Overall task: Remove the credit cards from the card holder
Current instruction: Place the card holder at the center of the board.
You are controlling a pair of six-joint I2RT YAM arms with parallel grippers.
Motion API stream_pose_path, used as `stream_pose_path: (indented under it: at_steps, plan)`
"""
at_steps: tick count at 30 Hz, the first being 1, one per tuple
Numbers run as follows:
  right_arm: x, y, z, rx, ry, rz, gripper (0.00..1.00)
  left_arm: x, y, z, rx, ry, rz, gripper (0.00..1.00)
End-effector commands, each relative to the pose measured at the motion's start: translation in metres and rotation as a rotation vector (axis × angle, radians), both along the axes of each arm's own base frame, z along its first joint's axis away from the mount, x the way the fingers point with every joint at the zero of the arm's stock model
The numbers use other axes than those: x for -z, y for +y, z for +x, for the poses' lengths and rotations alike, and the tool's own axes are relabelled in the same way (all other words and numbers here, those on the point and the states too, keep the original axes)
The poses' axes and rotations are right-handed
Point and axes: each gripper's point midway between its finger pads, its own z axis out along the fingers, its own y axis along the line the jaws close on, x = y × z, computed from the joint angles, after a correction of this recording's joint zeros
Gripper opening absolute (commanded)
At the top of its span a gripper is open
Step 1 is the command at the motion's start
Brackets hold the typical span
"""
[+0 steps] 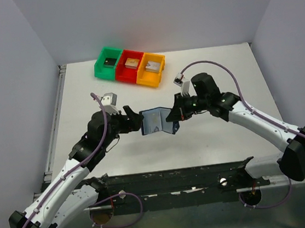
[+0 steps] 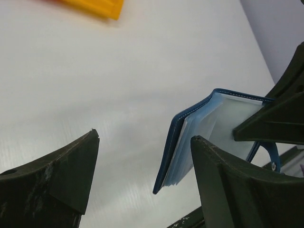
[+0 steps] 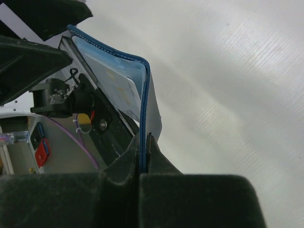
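The card holder hangs open like a booklet between the two claws, blue covers outward and pale pockets facing in. The right claw is clamped on it: in its wrist view both fingers press flat against the edge of one blue cover, with no gap left between them. Just past those fingertips the holder fans open, and a pale card shows through one of the clear pockets.

The left claw is spread wide and grips nothing. Its two dark fingers stand well apart, and the holder sits just behind the far-side finger, with its free edge towards the gap. I cannot tell whether that finger touches the holder. From above, the left claw points straight at the free cover.

Well beyond both claws, towards the back of the white worktop, stand a green bin, a red bin and an orange bin, touching in a row, each with something small inside.
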Motion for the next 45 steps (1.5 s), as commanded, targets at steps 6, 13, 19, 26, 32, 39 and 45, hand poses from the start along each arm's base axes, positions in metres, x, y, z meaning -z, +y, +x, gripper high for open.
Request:
stream_pose_path:
  at_steps: [6,13,19,26,32,39,45]
  plan:
    - [0.068,0.015,0.005,-0.021,0.168,-0.022,0.00,0.045,0.041,-0.010,-0.171,0.055,0.035,0.89]
    - [0.115,0.016,0.009,0.001,0.243,-0.074,0.00,0.057,-0.003,-0.019,0.032,0.061,-0.097,0.83]
    - [0.142,0.017,0.013,0.015,0.292,-0.106,0.00,0.073,-0.024,-0.018,0.108,0.087,-0.148,0.74]
    - [0.163,0.013,0.019,0.040,0.322,-0.143,0.00,0.092,-0.034,-0.009,0.127,0.119,-0.123,0.68]
    - [0.181,0.005,0.020,0.058,0.349,-0.173,0.00,0.112,-0.047,-0.001,0.153,0.192,-0.093,0.62]
    - [0.193,-0.007,0.028,0.077,0.345,-0.244,0.12,0.134,-0.038,0.005,0.064,0.260,-0.070,0.54]
    - [0.196,-0.014,0.035,0.082,0.333,-0.306,0.47,0.142,-0.037,0.008,0.042,0.288,-0.058,0.54]
